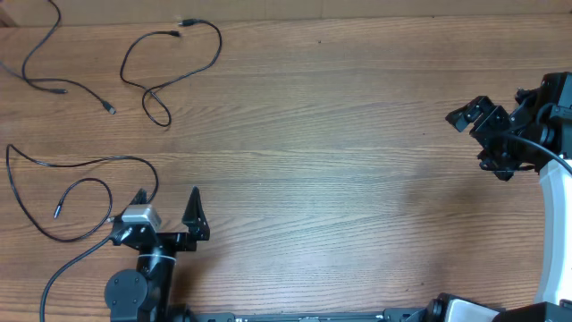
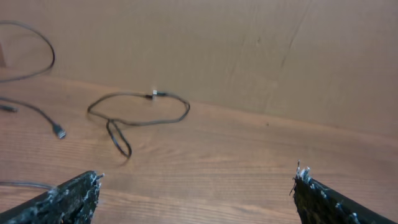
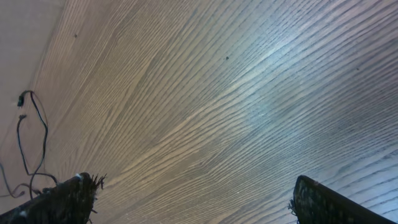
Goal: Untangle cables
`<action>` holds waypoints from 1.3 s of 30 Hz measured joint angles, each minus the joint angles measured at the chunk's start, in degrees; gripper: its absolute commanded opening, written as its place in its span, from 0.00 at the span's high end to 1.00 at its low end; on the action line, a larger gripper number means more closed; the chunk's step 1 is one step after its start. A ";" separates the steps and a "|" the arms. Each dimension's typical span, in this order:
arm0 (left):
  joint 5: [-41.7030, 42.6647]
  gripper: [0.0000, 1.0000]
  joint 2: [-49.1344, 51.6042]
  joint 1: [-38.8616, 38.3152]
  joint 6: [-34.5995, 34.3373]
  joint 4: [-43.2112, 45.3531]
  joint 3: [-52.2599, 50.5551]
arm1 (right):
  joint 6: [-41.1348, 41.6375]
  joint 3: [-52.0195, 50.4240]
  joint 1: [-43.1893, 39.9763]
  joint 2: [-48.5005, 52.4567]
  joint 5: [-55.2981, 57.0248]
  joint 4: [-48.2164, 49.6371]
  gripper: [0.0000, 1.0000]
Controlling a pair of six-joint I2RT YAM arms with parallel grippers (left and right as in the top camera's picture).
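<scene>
Three thin black cables lie apart on the wooden table's left half. One cable (image 1: 30,79) is at the far left corner. A looped cable (image 1: 152,90) lies beside it and also shows in the left wrist view (image 2: 127,122). A third cable (image 1: 89,162) curves at the left, close to my left gripper (image 1: 167,199). That gripper is open and empty (image 2: 198,177), with the third cable just by its left finger. My right gripper (image 1: 469,143) is open and empty (image 3: 194,182) at the far right, well away from all the cables. The right wrist view shows a cable (image 3: 43,137) at its left edge.
A beige wall (image 2: 249,50) stands at the table's far edge, behind the cables. The left arm's base (image 1: 130,291) is at the front left. The right arm's white link (image 1: 554,224) runs along the right edge.
</scene>
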 measured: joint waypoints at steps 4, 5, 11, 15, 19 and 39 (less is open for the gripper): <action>0.00 0.00 -0.07 0.00 0.22 6.25 -5.16 | 0.04 0.00 0.00 0.00 -0.02 0.00 0.00; 0.04 0.00 -0.07 0.00 0.22 8.24 -6.51 | 0.02 0.00 0.00 0.00 -0.02 0.00 0.00; 0.39 0.00 -0.09 0.00 0.22 12.85 -12.96 | 0.00 0.00 -0.02 0.00 -0.02 -0.02 0.00; -0.22 0.00 -0.09 0.00 1.25 12.87 -13.33 | 0.02 0.00 -0.02 0.00 -0.04 -0.02 0.00; -0.26 0.01 -0.09 0.00 2.03 12.87 -13.35 | 0.00 0.00 -0.02 0.00 0.00 0.02 0.00; -0.48 0.00 -0.09 -2.69 8.83 12.87 -13.35 | 0.02 0.00 -0.02 0.00 -0.02 0.02 0.00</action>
